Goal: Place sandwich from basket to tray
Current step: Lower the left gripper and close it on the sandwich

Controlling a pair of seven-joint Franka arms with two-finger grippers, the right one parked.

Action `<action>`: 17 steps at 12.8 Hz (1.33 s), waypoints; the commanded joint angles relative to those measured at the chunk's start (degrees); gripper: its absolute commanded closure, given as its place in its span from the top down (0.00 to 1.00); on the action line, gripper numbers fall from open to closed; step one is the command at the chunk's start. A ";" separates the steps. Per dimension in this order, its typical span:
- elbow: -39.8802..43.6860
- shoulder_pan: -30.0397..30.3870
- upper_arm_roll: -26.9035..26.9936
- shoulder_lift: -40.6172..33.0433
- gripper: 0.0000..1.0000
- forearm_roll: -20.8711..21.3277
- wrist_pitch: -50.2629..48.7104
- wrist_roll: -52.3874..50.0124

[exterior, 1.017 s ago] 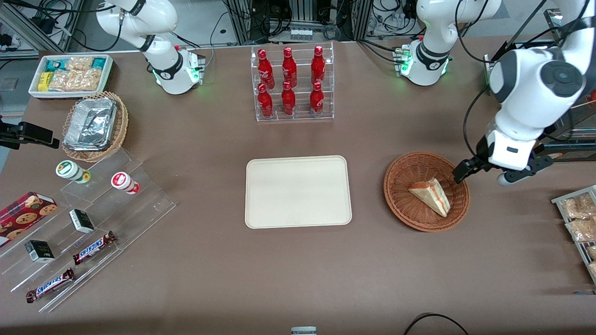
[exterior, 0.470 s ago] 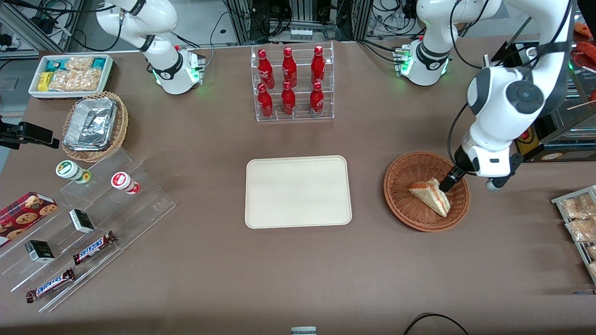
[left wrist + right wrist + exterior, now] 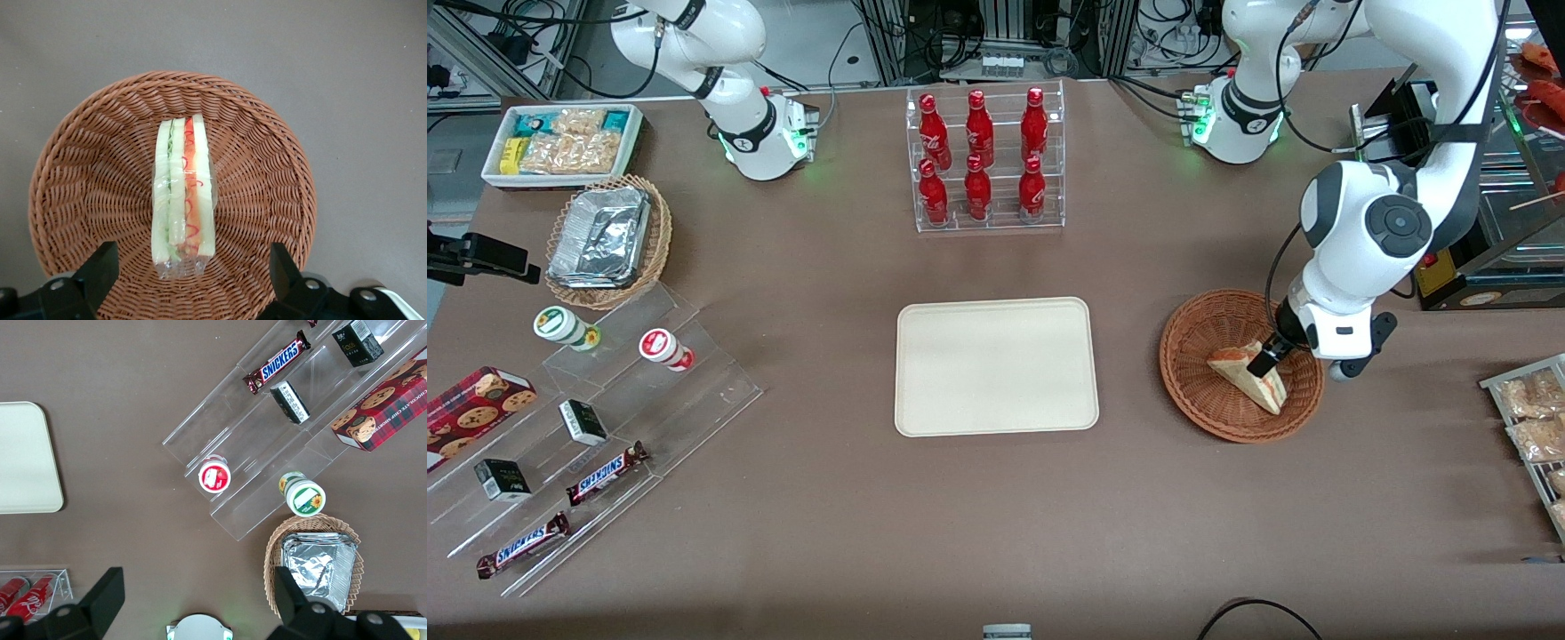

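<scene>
The sandwich (image 3: 1234,368), a wrapped wedge with red and green layers, lies in the round reddish-brown wicker basket (image 3: 1183,373) toward the working arm's end of the table. My gripper (image 3: 1267,360) hangs well above the basket, over the sandwich's thick end. In the left wrist view the gripper (image 3: 192,273) is open, its two black fingers (image 3: 100,270) spread wide on either side of the sandwich (image 3: 183,193), touching nothing, with the basket (image 3: 80,173) beneath. The cream tray (image 3: 996,366) lies bare at the table's middle, beside the basket.
A clear rack of red bottles (image 3: 985,160) stands farther from the camera than the tray. Bagged snacks (image 3: 1534,427) lie at the working arm's end. A stepped acrylic shelf (image 3: 596,427), a foil-filled tan basket (image 3: 609,240) and a white snack box (image 3: 562,142) sit at the parked arm's end.
My gripper has swung in from beside the basket's rim to over the sandwich and come lower. The sandwich and basket have not moved.
</scene>
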 commanded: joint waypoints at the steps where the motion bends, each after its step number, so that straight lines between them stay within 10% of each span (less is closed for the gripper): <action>1: -0.57 -0.22 0.01 2.14 1.00 1.06 2.72 -1.64; 12: -0.74 -0.13 0.10 8.47 0.98 2.38 5.72 -1.37; 15: -0.66 -0.05 0.19 8.21 0.00 2.81 5.63 -0.93; 17: -0.48 -0.05 0.10 6.72 0.00 4.31 4.84 -1.28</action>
